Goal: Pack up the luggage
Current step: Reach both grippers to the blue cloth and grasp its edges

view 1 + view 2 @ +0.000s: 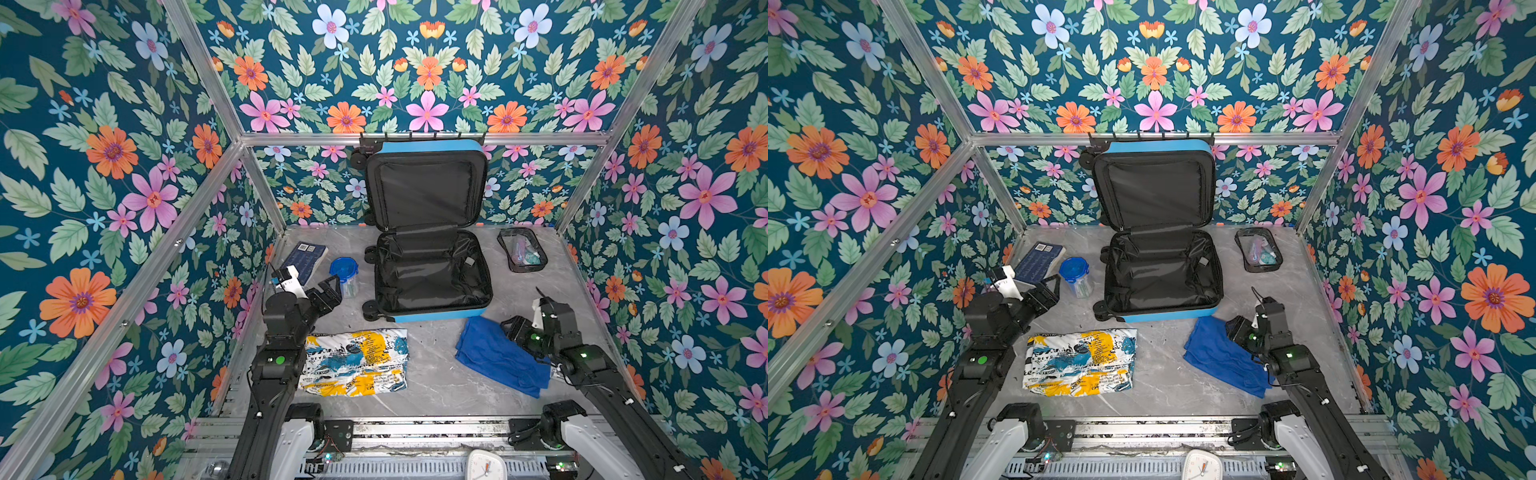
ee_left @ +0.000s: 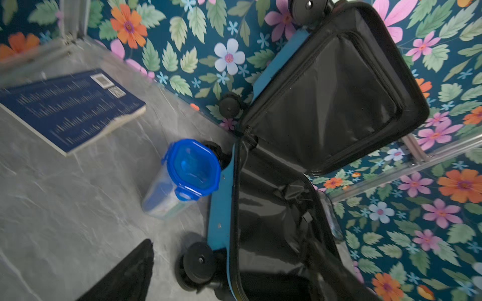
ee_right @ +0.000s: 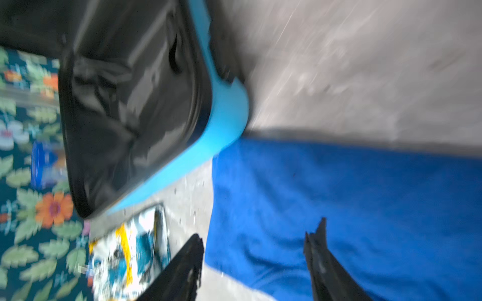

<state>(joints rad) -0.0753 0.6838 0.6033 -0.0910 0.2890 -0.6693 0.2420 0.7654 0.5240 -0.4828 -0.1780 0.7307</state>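
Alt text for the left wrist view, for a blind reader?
The blue luggage lies open and empty on a grey table, its black-lined lid raised before a floral wall. A blue-lidded clear container stands beside it; a navy book lies farther off.

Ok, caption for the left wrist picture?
Open blue suitcase, blue-lidded clear container beside its wheels, dark-blue book lying nearby.

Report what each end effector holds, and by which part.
Nothing is held. The left end effector hangs open, short of the container. The right end effector is open over the edge of the cloth, not clamped on it.
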